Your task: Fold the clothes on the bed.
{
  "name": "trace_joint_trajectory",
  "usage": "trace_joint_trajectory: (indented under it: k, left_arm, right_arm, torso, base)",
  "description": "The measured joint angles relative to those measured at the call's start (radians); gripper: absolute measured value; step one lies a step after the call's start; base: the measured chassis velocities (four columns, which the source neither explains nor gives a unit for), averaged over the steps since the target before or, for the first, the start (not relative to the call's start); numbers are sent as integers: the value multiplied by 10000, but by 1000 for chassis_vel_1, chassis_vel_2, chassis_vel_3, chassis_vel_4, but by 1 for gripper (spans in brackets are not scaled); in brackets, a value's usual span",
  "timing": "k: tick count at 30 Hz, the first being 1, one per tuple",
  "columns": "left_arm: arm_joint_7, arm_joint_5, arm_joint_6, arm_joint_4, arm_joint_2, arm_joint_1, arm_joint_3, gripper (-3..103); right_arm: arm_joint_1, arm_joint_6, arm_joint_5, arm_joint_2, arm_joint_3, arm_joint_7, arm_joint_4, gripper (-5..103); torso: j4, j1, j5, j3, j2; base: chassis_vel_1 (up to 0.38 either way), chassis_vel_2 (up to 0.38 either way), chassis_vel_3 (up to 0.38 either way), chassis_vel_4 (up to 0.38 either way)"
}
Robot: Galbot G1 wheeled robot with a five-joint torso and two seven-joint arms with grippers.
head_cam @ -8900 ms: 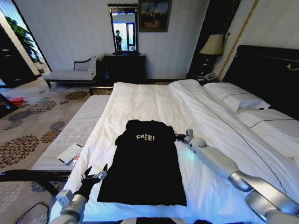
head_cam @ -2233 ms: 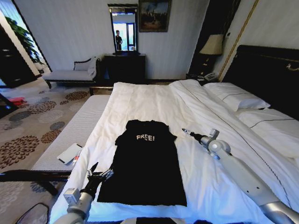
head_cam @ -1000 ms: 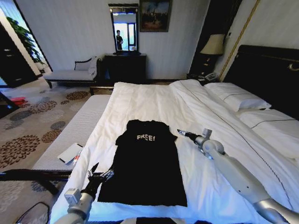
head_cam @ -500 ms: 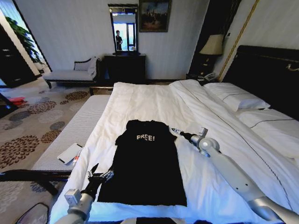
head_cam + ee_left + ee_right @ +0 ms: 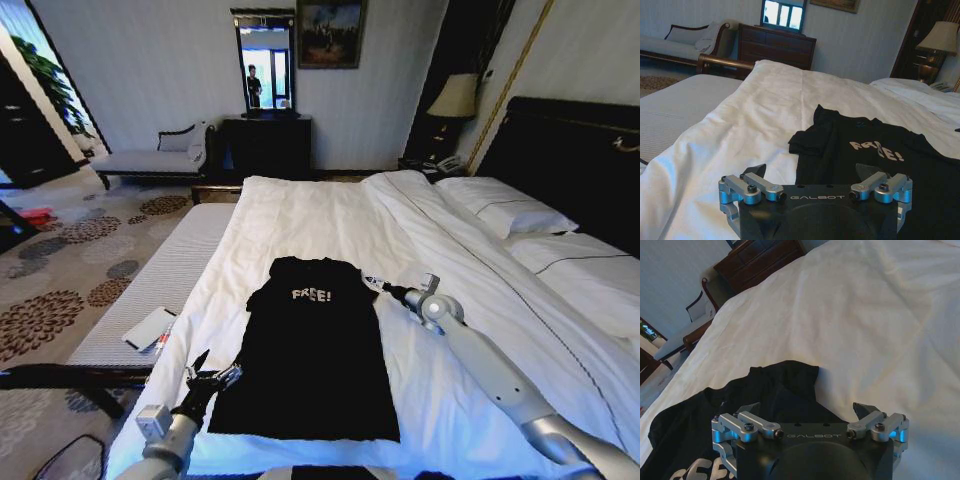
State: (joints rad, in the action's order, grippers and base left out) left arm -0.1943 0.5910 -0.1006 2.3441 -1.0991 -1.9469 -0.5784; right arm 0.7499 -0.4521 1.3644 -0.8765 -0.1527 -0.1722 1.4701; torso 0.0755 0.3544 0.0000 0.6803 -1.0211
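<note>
Two grippers flank the black T-shirt (image 5: 308, 345), which lies flat on the white duvet of the bed (image 5: 320, 215), chest lettering facing up and its neck toward the far end. We see the right gripper (image 5: 369, 283) just beside the shirt's right shoulder, its fingers spread apart and holding nothing; in the right wrist view the folded sleeve sits between and just ahead of the open jaws (image 5: 807, 412), with bare duvet on one side. The right arm reaches in low from the near right corner, stretched almost straight across the duvet toward the shirt's collar end.

We see the left gripper (image 5: 212, 372) near the shirt's lower left hem, jaws likewise released and empty. From the left wrist view its fingers (image 5: 757, 170) straddle the shirt's edge, one over white duvet and one over black fabric. The left arm rises from the near left corner, wrist angled up.
</note>
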Motion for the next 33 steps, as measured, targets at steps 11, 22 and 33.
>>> trace_joint_trajectory:
  k: [11, 22, 33]
  left_arm:
    - [0, 0, 0, 6, 0, -1, 1, 100]
    - [1, 0, 1, 7, 0, 0, 2, 100]
    - [0, 0, 1, 7, 0, -1, 2, 100]
  right_arm:
    - [0, 2, -8, 0, 0, 7, 1, 100]
    - [0, 7, -15, 1, -3, 8, 6, 100]
    - [0, 12, -15, 2, -4, 8, 11, 100]
  torso:
    - [0, 0, 0, 0, 0]
    - [0, 0, 0, 0, 0]
    - [0, 0, 0, 0, 0]
  base:
    - [0, 0, 0, 0]
    - [0, 0, 0, 0]
    - [0, 0, 0, 0]
